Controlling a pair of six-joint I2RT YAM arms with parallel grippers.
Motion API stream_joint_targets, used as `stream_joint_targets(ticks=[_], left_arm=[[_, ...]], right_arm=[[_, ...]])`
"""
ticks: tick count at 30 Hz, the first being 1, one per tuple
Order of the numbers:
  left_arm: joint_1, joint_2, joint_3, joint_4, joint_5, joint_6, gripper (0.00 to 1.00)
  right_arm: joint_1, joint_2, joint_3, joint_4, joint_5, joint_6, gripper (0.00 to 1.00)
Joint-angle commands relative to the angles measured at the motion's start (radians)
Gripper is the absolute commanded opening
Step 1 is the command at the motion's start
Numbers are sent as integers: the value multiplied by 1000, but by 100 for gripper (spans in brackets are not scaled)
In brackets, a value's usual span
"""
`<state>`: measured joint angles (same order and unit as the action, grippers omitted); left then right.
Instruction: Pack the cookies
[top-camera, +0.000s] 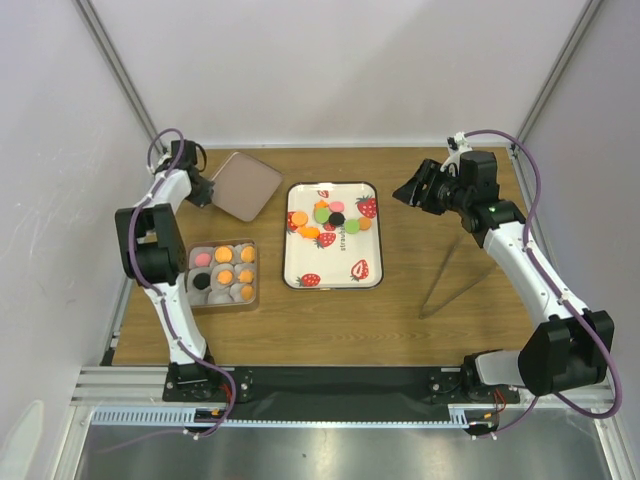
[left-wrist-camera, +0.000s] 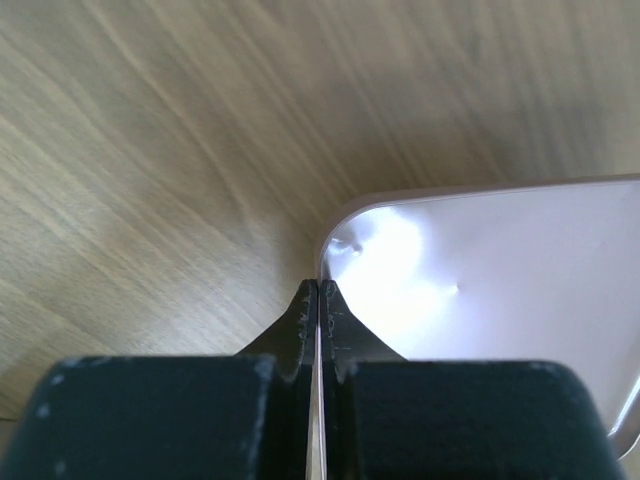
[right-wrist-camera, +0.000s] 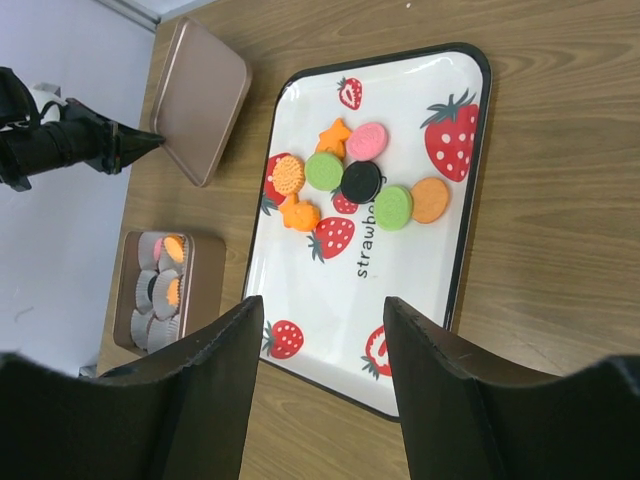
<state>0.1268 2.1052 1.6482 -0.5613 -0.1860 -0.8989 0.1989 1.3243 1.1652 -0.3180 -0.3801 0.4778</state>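
1. Top external view: the left gripper (top-camera: 205, 190) is at the far left of the table (top-camera: 450, 290) and meets the near-left edge of a pinkish-brown lid (top-camera: 245, 185). From this height the contact cannot be made out clearly.
2. Left wrist view: this camera shows that contact up close. The left gripper (left-wrist-camera: 318, 290) has its two fingers pressed together on the rim of the lid (left-wrist-camera: 500, 290), just short of a rounded corner. The glossy lid spreads ahead and to the right of the fingertips, with wood-grain table (left-wrist-camera: 150, 150) to their left. Neither the cookies nor the box appear here.
3. Top external view: the right gripper (top-camera: 412, 193) hangs above bare table with its fingers spread apart and nothing between them.
4. Right wrist view: the wide gap of the right gripper (right-wrist-camera: 322, 302) is plain here. Beyond its fingertips lies the strawberry-print tray (right-wrist-camera: 470, 220), carrying loose cookies (right-wrist-camera: 360, 180) in orange, pink, green and black, clustered at the tray's far half.
5. Right wrist view: further beyond the tray, the left gripper (right-wrist-camera: 135, 143) pinches the lid (right-wrist-camera: 200, 95), and the brown box (right-wrist-camera: 205, 290) sits beside them.
6. Top external view: from overhead the filling of the box (top-camera: 258, 275) is most legible. Orange, pink and black cookies sit in paper cups, well behind the left gripper and toward its base.
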Motion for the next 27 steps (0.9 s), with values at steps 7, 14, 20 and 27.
stream_joint_targets(ticks=[7, 14, 20, 27], left_arm=[[-10, -163, 19, 54, 111, 34, 0], [-119, -374, -217, 147, 151, 31, 0], [-259, -510, -359, 133, 178, 121, 0], [-381, -665, -502, 112, 247, 245, 0]], right_arm=[[-3, 3, 17, 40, -26, 7, 58], [26, 42, 53, 43, -68, 9, 69], [59, 35, 27, 88, -80, -22, 83], [129, 39, 36, 91, -105, -77, 87]])
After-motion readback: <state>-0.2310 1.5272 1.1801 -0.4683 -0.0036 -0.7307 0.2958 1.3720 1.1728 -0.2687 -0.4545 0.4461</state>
